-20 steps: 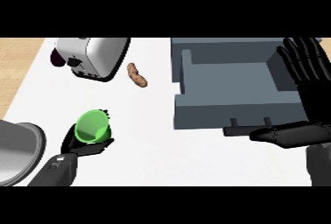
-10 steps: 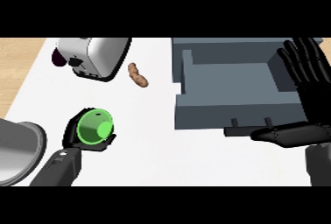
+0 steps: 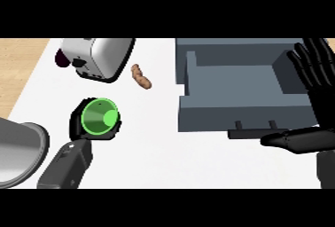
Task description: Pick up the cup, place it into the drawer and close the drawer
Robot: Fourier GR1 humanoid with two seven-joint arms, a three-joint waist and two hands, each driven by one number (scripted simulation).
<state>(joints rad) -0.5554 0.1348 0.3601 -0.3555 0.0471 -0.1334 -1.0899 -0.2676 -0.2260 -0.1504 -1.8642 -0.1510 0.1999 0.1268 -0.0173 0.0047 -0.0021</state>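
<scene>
Fingers of the left hand (image 3: 83, 133) curl round the green cup (image 3: 99, 118) at the tabletop's (image 3: 163, 155) near left, the pickup step underway. The right hand (image 3: 314, 88) rests spread beside the open grey drawer (image 3: 242, 95). Next, the cup likely needs carrying rightward over the drawer.

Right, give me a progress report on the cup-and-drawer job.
Done: the left hand is curled round the green cup, which is tipped so its inside faces up at the view. In hand: the cup is left of the grey drawer, not in it. Left: carry it across, set it inside, and close the open drawer. The right hand rests open beside the drawer.
</scene>
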